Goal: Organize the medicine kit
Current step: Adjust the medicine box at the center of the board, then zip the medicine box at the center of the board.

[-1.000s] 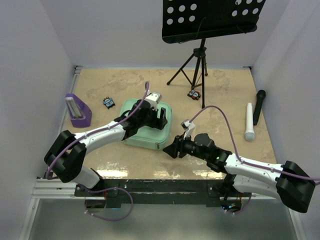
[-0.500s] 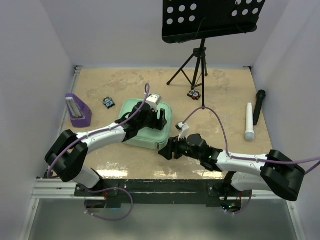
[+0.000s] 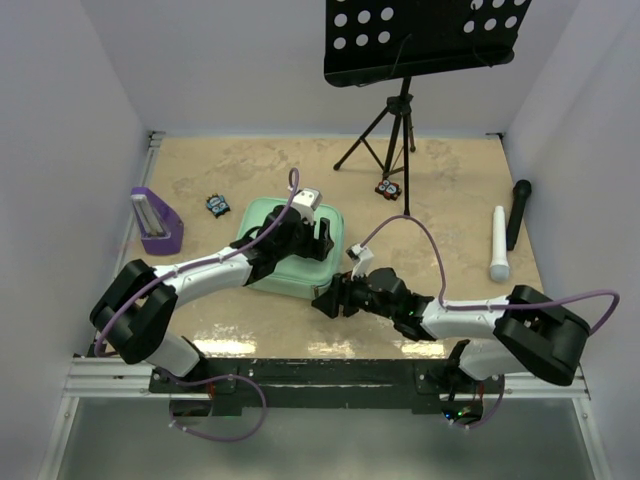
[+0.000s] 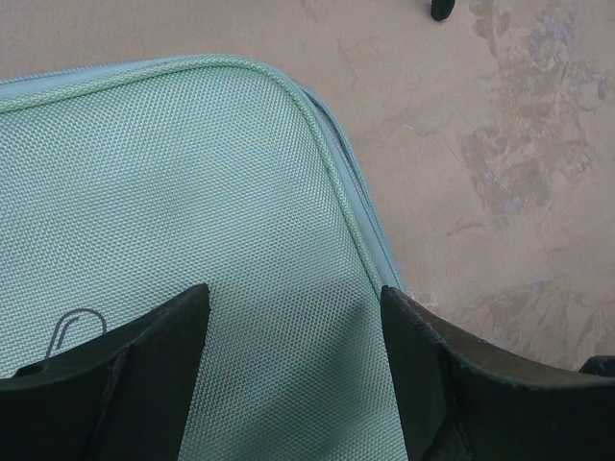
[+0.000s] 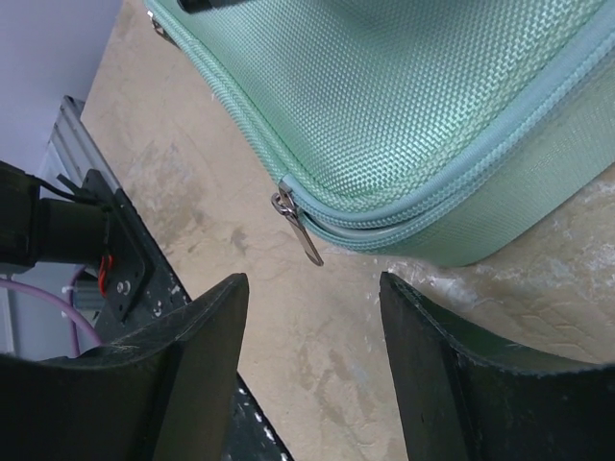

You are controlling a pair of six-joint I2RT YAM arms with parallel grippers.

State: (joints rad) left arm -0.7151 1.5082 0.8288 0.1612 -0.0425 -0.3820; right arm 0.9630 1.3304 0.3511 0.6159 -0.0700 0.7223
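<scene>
The medicine kit (image 3: pixel 293 281), a mint-green soft case, lies shut on the table left of centre. My left gripper (image 3: pixel 316 240) hovers open over its lid near the right edge. In the left wrist view the mesh lid (image 4: pixel 192 182) fills the gap between the dark fingers (image 4: pixel 144 384), with part of a thin grey loop (image 4: pixel 75 325) at the left. My right gripper (image 3: pixel 326 301) is low at the kit's front right corner, open and empty. The right wrist view shows the closed zipper's metal pull (image 5: pixel 300 229) hanging just ahead of the gripper (image 5: pixel 312 370).
A purple stand (image 3: pixel 156 222) is at the far left, with a small dark item (image 3: pixel 217 205) next to it. A music stand's tripod (image 3: pixel 393 140) and a small red-black item (image 3: pixel 388 188) are behind. A white cylinder (image 3: pixel 498 244) and a black microphone (image 3: pixel 518 212) lie at the right.
My right arm has swung left and its gripper has come up to the kit's front right corner. The left gripper has stayed over the lid.
</scene>
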